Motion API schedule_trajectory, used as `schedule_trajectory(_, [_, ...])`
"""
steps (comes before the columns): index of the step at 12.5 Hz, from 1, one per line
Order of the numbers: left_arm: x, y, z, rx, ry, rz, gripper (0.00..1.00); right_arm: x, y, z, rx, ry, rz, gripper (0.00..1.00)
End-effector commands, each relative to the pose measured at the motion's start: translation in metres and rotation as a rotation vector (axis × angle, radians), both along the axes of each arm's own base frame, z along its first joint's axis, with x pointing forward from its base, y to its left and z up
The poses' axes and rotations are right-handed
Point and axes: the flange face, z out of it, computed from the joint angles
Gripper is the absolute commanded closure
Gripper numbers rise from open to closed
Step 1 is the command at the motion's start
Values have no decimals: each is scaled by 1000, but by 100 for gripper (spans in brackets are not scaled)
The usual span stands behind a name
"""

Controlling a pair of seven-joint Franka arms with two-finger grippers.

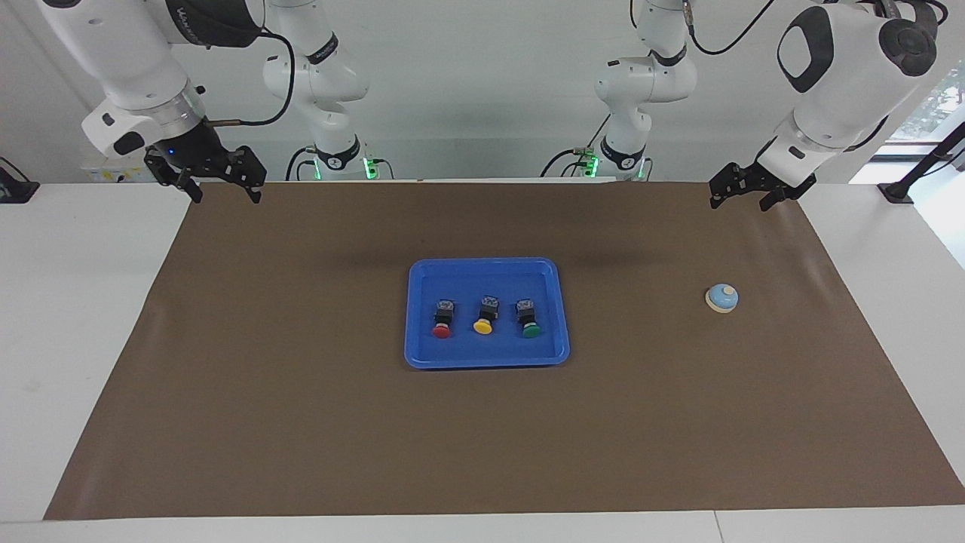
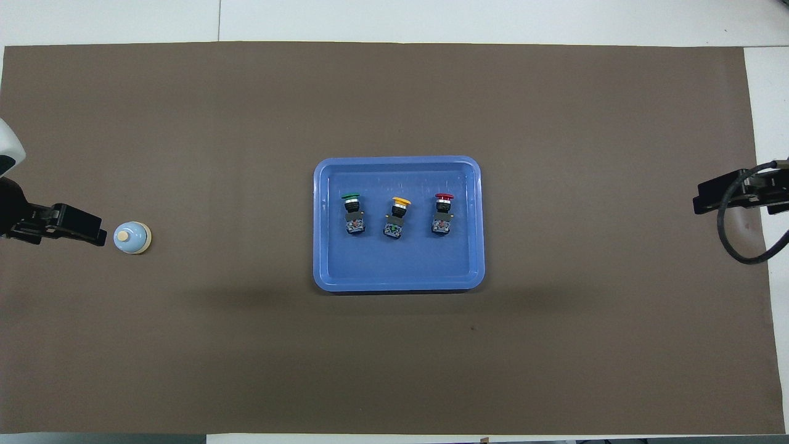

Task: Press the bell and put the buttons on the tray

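Observation:
The blue tray (image 1: 486, 264) (image 2: 397, 161) lies mid-mat. In it the three buttons lie in a row on their sides: red (image 1: 442, 329) (image 2: 442, 213), yellow (image 1: 482, 325) (image 2: 397, 216) and green (image 1: 531, 329) (image 2: 351, 213). The light blue bell (image 1: 722, 298) (image 2: 132, 237) stands on the mat toward the left arm's end, with nothing touching it. My left gripper (image 1: 737, 204) (image 2: 95, 231) hangs open and empty over the mat edge at that end, well above the bell. My right gripper (image 1: 228, 197) (image 2: 699, 200) waits open and empty over the mat edge at the right arm's end.
A brown mat (image 1: 301, 422) covers most of the white table (image 1: 75, 339). A black cable (image 2: 736, 240) loops above the right gripper. Two more white arms (image 1: 332, 90) stand against the wall between my two arms.

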Motion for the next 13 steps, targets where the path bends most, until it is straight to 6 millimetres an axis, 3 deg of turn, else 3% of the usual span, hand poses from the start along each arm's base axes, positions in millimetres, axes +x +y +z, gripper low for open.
schedule_trajectory(1, [0, -9, 15, 17, -3, -2, 0, -4, -3, 0, -2, 11, 19, 0])
schedule_trajectory(5, [6, -28, 21, 36, -27, 0, 0, -4, -3, 0, -2, 11, 20, 0])
schedule_trajectory(13, [7, -28, 21, 34, -40, 16, 0, -4, -3, 0, -2, 11, 19, 0])
